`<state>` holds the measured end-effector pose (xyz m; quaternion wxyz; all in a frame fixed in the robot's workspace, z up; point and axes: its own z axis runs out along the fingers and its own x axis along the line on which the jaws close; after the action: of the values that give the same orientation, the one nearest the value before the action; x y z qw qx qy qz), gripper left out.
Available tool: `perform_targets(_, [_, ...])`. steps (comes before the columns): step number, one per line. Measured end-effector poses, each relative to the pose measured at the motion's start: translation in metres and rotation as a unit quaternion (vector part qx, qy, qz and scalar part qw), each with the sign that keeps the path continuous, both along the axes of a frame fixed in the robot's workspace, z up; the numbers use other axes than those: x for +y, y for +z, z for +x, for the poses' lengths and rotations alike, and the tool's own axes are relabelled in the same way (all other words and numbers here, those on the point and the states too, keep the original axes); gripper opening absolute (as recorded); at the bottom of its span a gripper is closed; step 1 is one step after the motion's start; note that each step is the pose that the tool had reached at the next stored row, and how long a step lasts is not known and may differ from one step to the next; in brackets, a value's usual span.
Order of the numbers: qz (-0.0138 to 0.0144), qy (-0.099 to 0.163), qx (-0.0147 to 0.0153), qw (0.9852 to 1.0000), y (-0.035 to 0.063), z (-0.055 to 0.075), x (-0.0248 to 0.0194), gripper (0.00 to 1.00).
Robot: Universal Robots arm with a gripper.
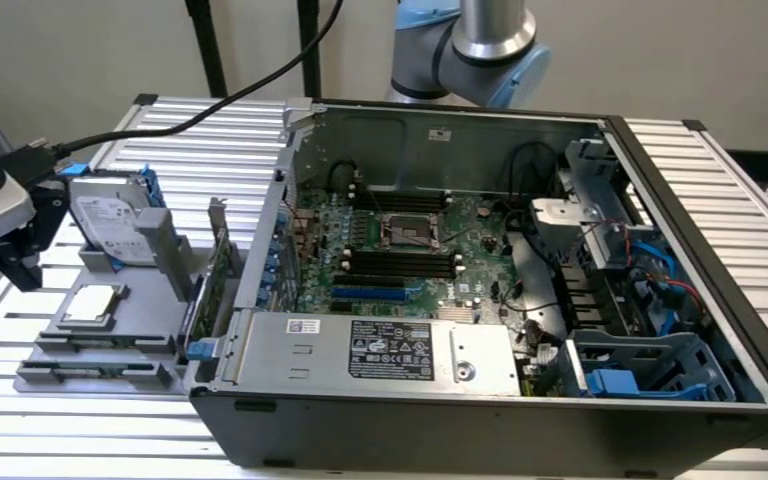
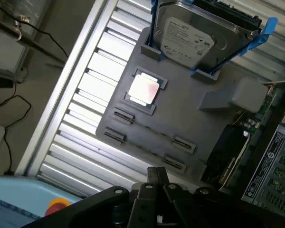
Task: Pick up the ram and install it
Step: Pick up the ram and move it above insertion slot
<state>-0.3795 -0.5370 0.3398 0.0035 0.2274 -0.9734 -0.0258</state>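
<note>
Where the ram (image 2: 149, 129) appears edge-on between clips (image 2: 122, 115) of the grey tray (image 2: 190, 123), the tool (image 2: 156, 175) hangs near; it is shut on nothing.
Handling, as judged: centre over the stick, align lengthwise, descend squarely, clear of the clips.

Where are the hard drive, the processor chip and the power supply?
hard drive (image 2: 190, 40), wrist view, its white label
processor chip (image 2: 143, 89), wrist view, its metal lid
power supply (image 1: 391, 352), exterior view, its black label
</note>
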Motion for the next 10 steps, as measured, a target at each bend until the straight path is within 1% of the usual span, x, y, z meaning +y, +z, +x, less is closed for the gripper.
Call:
perform_targets(2, [0.0,0.018,0.0,0.9998,-0.0006,0.0,0.0,0.11])
perform_targets(5, [0.0,0.046,0.0,0.999,-0.0015,0.0,0.0,0.11])
perform_targets(7, [0.0,0.064,0.0,0.998,-0.0021,0.0,0.0,0.11])
perform_targets(10, [0.0,0.091,0.0,0.9959,-0.003,0.0,0.0,0.11])
